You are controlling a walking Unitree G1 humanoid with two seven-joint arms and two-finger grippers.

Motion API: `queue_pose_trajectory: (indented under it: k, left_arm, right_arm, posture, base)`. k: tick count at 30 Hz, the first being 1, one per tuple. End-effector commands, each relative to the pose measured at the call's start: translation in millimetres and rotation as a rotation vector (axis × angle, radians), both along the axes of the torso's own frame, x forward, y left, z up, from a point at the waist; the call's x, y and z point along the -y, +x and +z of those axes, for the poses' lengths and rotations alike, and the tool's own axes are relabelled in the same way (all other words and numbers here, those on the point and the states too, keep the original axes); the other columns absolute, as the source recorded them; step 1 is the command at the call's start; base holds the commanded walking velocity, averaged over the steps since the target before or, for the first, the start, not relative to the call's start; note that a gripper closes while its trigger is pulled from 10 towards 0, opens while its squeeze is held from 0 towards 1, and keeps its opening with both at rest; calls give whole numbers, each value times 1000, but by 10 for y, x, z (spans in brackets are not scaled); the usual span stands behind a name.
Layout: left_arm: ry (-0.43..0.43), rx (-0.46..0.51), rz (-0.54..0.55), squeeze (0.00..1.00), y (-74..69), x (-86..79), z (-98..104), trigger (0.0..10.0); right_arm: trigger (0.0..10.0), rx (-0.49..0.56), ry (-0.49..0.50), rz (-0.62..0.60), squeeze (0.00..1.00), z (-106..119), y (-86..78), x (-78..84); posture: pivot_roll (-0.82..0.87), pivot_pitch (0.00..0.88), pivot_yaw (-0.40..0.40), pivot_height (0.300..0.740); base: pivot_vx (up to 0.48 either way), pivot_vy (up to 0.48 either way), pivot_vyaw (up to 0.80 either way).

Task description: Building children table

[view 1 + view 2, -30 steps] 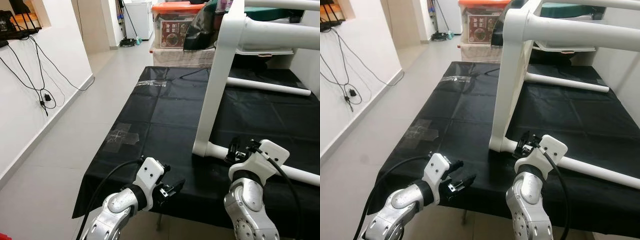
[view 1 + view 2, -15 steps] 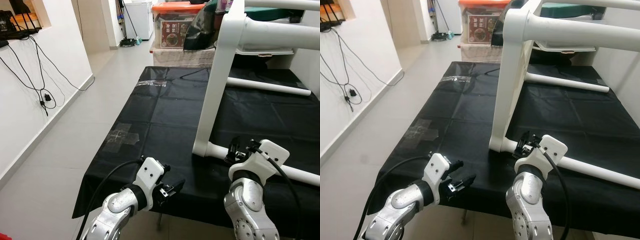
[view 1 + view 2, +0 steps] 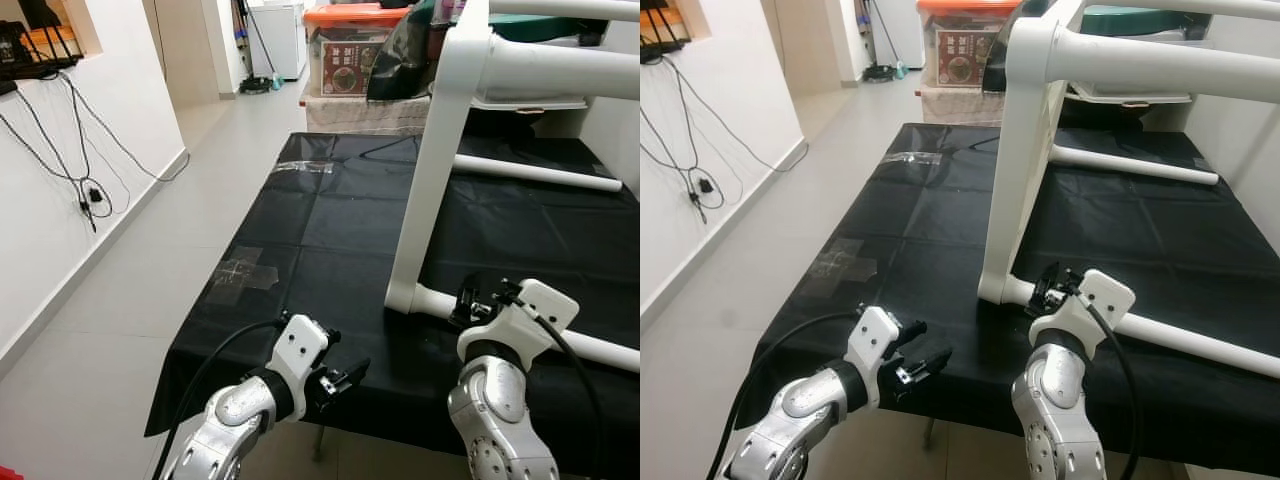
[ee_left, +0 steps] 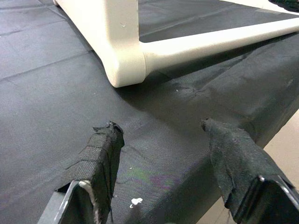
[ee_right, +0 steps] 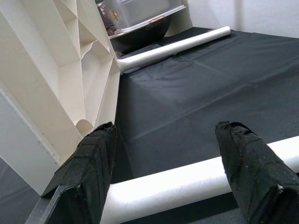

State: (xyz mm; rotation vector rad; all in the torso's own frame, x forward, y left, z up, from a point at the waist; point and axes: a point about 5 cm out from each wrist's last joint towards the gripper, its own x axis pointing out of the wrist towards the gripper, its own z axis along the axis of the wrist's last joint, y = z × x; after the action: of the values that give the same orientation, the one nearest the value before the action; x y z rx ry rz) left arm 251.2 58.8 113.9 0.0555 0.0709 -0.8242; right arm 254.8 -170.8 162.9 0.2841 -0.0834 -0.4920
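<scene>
Where right gripper [image 5: 163, 154] is over rail [image 5: 187, 179] (ends cropped).

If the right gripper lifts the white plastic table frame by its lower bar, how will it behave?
The white plastic table frame looks hollow and ribbed, so probably light and stiff. Standing tall on the black cloth, it may tip. The right gripper is over its round bar, which may slip.

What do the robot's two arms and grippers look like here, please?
Both arms are jointed silver metal with rounded segments, each topped by a white plastic wrist housing and trailed by a black cable. The left gripper and right gripper each carry two long black fingers wrapped in woven, slightly frayed black fabric tape.
</scene>
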Motion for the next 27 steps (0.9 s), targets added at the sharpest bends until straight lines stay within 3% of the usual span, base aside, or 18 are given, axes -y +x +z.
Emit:
queue_pose_trajectory:
  k: [1, 5, 6, 8, 11, 27]
  left_arm:
    - [7, -11, 2, 0, 0, -19, -18, 10000]
    - [7, -11, 2, 0, 0, -19, -18, 10000]
    - [2, -18, 9, 0, 9, -25, -23, 10000]
    - [-32, -69, 58, 0, 93, -32, -66, 10000]
    - [-45, -90, 76, 0, 125, -32, -85, 10000]
    - [-48, -95, 76, 0, 122, -26, -98, 10000]
  right_arm:
    - [10000, 6, 60, -25, 0, 3, 14, 12]
    - [10000, 6, 60, -25, 0, 3, 14, 12]
    - [10000, 9, -11, -2, 0, 13, -7, -9]
    - [10000, -47, -264, 171, 0, -241, -112, -168]
    - [10000, -76, -349, 252, 0, -367, -172, -237]
    - [10000, -74, -361, 260, 0, -393, -189, -237]
  posture:
    - [195, 0, -2, 740]
    - [195, 0, -2, 740]
    - [192, 0, 0, 740]
    - [171, 0, 0, 740]
    - [171, 0, 0, 740]
    - [170, 0, 0, 740]
  base:
    - [0, 0, 0]
    - [0, 0, 0]
    - [0, 0, 0]
    - [0, 0, 0]
    - [0, 0, 0]
    - [0, 0, 0]
